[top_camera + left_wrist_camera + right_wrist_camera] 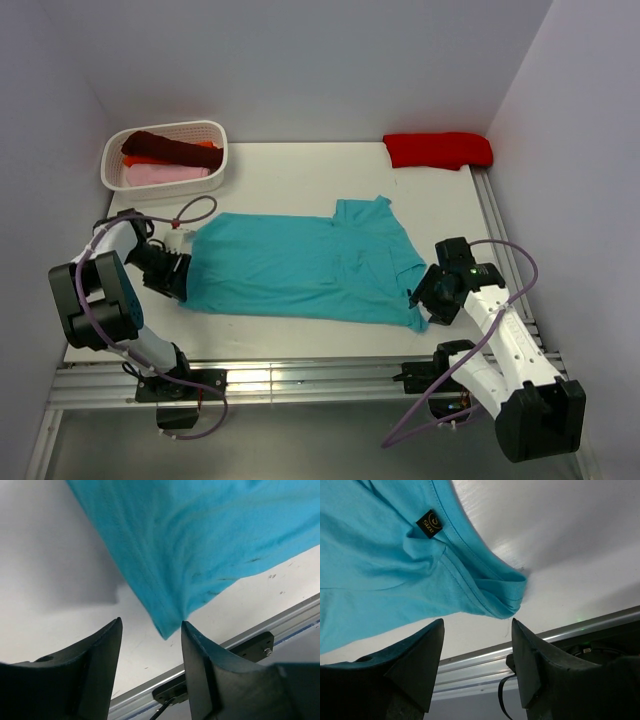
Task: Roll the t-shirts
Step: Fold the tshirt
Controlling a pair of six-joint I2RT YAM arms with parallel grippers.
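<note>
I see my left gripper (150,626) parted, the teal t-shirt (200,540) corner lying loose between its tips. My right gripper (477,622) gapes likewise just short of the collar, holding nothing. Both arms crouch low at the shirt's near corners.

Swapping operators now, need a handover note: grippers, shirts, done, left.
Left gripper: open, holding nothing, at the near-left corner of the teal t-shirt.
Right gripper: open, holding nothing, at its near-right collar corner.
Teal t-shirt: spread flat mid-table, not yet rolled.
Red t-shirt: bundled at the far right corner.
Maroon t-shirt and pink t-shirt: in the white basket, far left.
Left to do: roll the teal one.
</note>
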